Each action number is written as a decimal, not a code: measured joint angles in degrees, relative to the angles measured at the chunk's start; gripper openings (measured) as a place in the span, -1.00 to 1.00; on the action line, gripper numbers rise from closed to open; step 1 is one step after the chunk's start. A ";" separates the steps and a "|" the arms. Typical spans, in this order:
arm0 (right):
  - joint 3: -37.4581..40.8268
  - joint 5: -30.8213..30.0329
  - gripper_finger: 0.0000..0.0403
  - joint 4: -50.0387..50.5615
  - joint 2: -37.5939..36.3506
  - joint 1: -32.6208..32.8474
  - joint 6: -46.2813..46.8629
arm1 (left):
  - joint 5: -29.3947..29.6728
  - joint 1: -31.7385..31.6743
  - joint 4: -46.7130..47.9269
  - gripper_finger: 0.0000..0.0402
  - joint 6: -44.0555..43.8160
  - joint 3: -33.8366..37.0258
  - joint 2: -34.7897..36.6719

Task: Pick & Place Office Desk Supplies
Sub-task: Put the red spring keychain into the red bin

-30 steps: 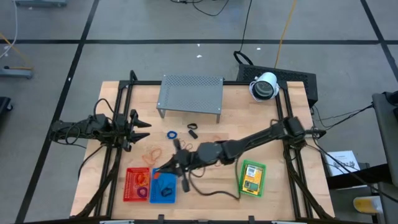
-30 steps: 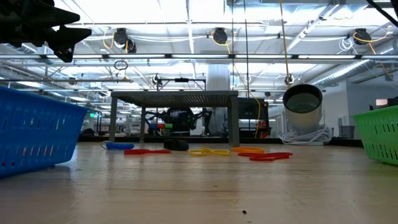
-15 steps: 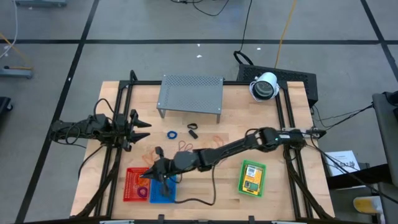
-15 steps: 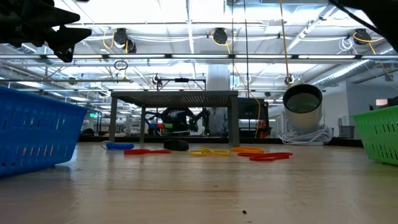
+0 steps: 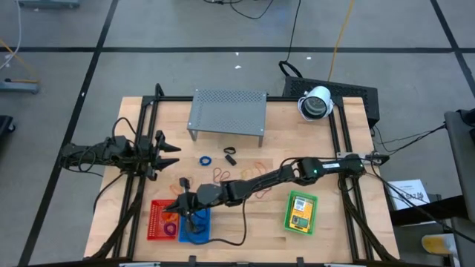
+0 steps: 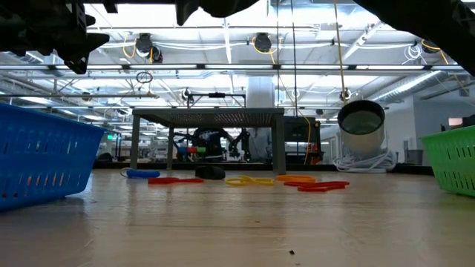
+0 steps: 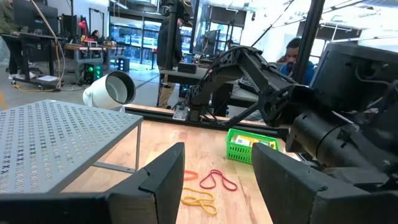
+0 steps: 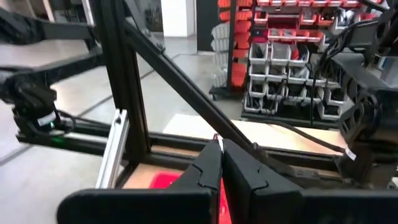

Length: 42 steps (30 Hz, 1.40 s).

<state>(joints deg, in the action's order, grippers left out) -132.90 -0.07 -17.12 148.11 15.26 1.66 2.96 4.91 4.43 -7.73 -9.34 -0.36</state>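
My right gripper (image 5: 174, 208) reaches across the table from the right and hangs over the near-left corner, above the seam between the red basket (image 5: 157, 222) and the blue basket (image 5: 199, 227). Its fingers are shut in the right wrist view (image 8: 221, 146) with a thin red sliver between them, seemingly a red rubber band. Loose rubber bands (image 5: 221, 175), a blue ring (image 5: 205, 160) and a black clip (image 5: 229, 156) lie flat on the table. A yellow packet (image 5: 300, 213) lies in the green basket. My left gripper (image 5: 165, 152) waits open at the table's left edge. My right gripper pinches a thin red strip (image 8: 216, 138) between its two fingertips, coming from the table's right side and pointing nearly level. Only a sliver shows at the tips, so which part of the band it has cannot be told. It is clear of the table.
A grey perforated shelf (image 5: 227, 111) stands at the far middle. A white round lamp-like unit (image 5: 315, 104) sits at the far right. The green basket (image 5: 303, 199) is near right. The red basket holds several bands (image 5: 171, 222). Black frame rails run along both sides.
My right gripper has gone toward the table's left edge, from above the blue basket to above the edge of the red basket, the arm stretching out low across the table. Its fingers stay shut.
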 joint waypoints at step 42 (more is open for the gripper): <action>10.25 -1.37 -0.78 -7.44 -0.09 -0.96 -1.26 | 0.01 -0.01 0.01 -0.01 0.00 0.00 0.01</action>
<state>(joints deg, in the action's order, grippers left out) -122.65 -1.44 -24.56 148.03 14.30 0.40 2.97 4.90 4.45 -7.73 -9.34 -0.35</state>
